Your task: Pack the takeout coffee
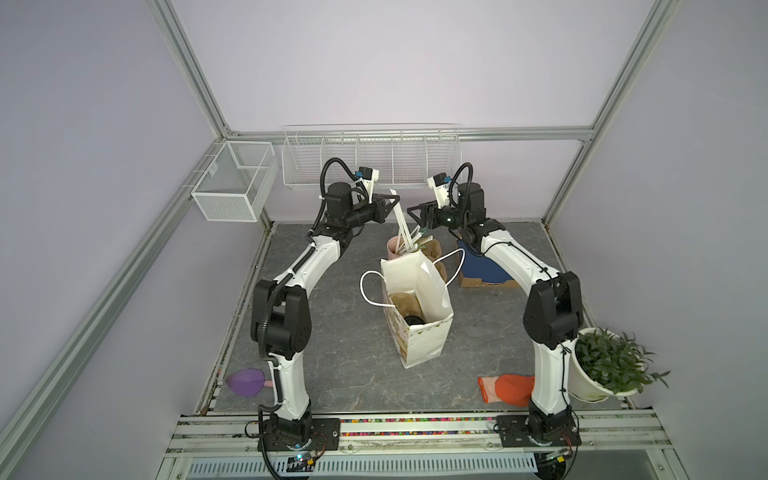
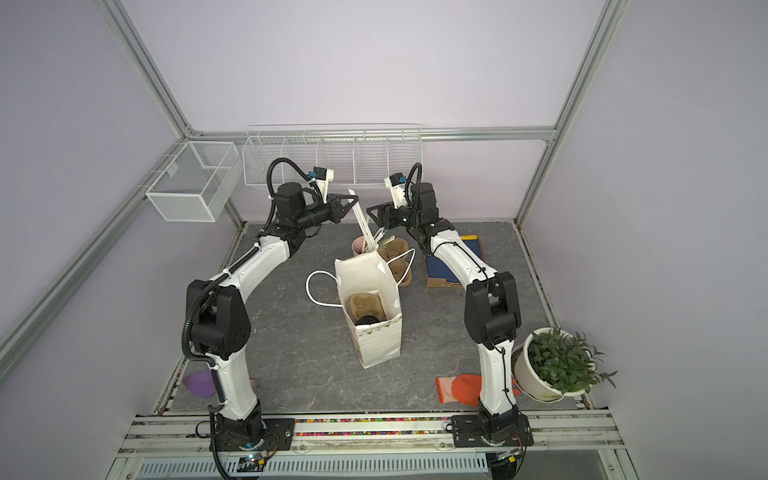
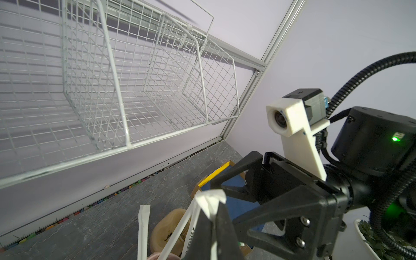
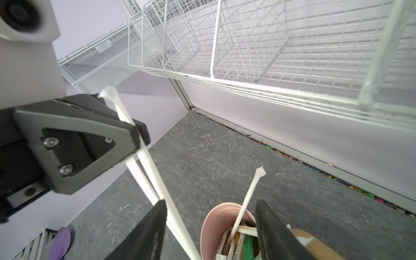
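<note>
The takeout coffee [image 1: 413,320] is seen lidded inside the paper bag [image 1: 419,345], so the straw step is judged to be in hand: wrapped straws [image 4: 148,162] are pinched by the left gripper [image 1: 394,202] above the pink cup [image 1: 392,248], with the right gripper [image 4: 211,216] held spread and empty. Next, a hand-over of the straws to the right gripper is called for.

- Your arms [image 1: 316,259] wear white shells with black joint housings.
- Ribbed black conduit [image 3: 358,77] trails along them.
- Your left pincer [image 4: 139,135] is black, triangular, with silver screws [image 4: 50,141].
- A white mount [image 3: 292,126] carries each wrist camera.
</note>
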